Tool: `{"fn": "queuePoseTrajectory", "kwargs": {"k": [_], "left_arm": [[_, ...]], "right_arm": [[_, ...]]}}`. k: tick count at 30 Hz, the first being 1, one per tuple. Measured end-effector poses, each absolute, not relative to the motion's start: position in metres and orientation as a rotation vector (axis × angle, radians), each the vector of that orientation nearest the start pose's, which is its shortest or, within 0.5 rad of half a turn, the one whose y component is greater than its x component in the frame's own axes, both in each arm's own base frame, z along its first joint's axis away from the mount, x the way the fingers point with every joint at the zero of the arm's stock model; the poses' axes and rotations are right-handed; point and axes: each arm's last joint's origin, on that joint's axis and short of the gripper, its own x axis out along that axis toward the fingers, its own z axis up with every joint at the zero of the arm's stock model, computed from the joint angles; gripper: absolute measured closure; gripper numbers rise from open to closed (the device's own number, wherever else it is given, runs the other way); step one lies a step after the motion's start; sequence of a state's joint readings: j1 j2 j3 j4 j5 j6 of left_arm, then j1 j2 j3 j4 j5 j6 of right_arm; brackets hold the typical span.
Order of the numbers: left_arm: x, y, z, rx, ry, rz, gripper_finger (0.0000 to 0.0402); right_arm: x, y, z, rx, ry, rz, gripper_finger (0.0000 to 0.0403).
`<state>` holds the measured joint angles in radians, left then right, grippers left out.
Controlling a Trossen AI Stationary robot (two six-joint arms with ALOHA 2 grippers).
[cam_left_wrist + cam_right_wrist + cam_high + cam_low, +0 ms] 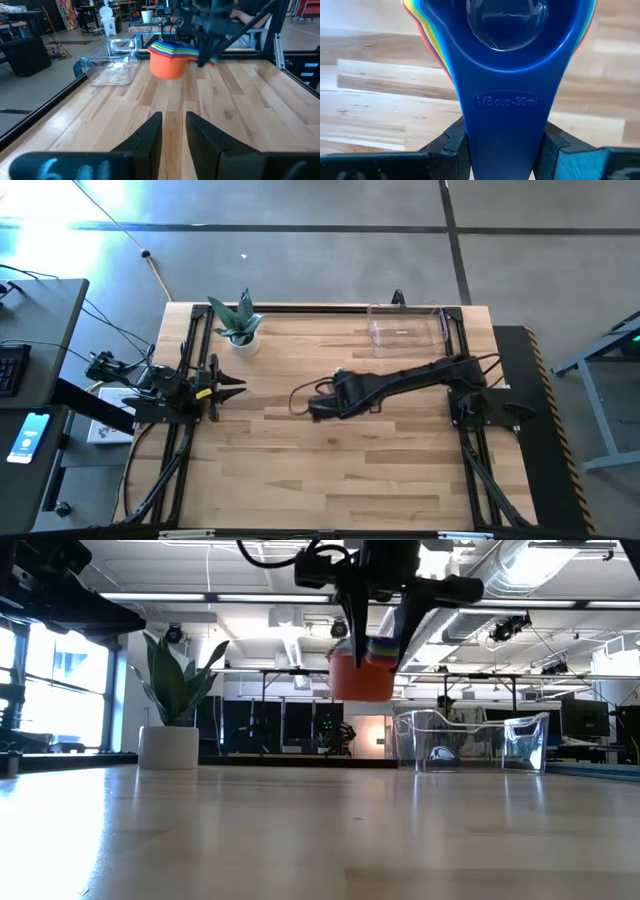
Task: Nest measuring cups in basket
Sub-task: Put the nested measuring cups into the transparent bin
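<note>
We see the right claw [502, 145] clamping the nested rainbow plastic measuring cups [172, 57] above the wooden bench [330, 470], the left claw [172, 135] parted, the clear plastic basket [407, 328] apart.

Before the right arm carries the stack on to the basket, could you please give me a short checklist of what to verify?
1. Right gripper shut on the handles of the measuring cups: ok.
2. Cups nested in one stack, orange outermost: ok.
3. Stack lifted off the table: ok, seen in the low view.
4. Basket empty and upright at the far right of the table: ok.
5. Left gripper waits at the left edge, open, off the path: ok.
6. Plant pot off the path: ok.
</note>
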<state>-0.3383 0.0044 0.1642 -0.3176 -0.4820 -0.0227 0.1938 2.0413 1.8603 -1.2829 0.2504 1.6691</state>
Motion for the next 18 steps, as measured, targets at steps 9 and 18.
{"fn": "queuePoseTrajectory", "kwargs": {"k": [9,18], "left_arm": [[0.080,-0.014,0.188,0.040,0.143,0.145,0.0326],[0.080,-0.014,0.188,0.040,0.143,0.145,0.0326]], "right_arm": [[0.384,0.034,0.289,0.957,0.992,-1.062,0.0275],[0.363,-0.011,0.317,0.847,1.017,-1.030,0.0275]]}}
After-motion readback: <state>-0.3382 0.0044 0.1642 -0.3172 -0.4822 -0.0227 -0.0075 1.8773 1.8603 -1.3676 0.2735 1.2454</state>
